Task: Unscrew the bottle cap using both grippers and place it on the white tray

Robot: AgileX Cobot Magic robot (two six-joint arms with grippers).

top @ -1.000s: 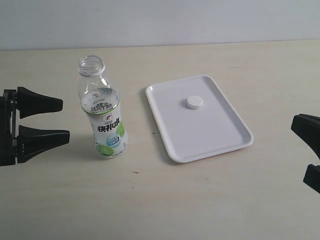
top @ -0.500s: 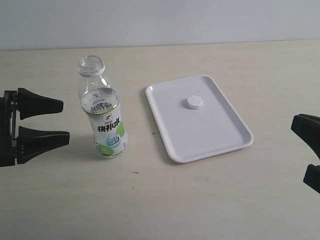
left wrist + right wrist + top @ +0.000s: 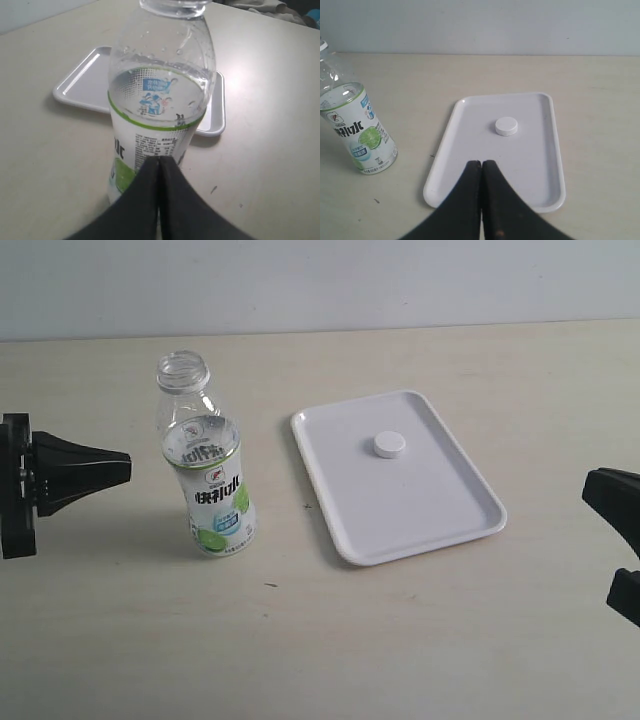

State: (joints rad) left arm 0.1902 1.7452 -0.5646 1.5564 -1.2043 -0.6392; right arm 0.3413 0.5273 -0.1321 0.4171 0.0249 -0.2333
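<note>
The bottle (image 3: 205,480) stands upright on the table with its neck open and no cap on it. It fills the left wrist view (image 3: 160,100) and shows at the edge of the right wrist view (image 3: 357,135). The bottle cap (image 3: 390,445) lies on the white tray (image 3: 420,510), apart from both grippers. My left gripper (image 3: 128,468) is shut and empty, pointing at the bottle's label from the left, a short gap away (image 3: 159,160). My right gripper (image 3: 481,162) is shut and empty, its tips off the tray's right side, the cap (image 3: 506,126) beyond them.
The tray lies to the right of the bottle on a pale table. Black parts of the right arm (image 3: 615,495) show at the right edge of the exterior view. A pale wall runs along the far side.
My left gripper has gone from wide open to shut, on nothing. The bottle, the cap, the tray and the right arm have not moved.
</note>
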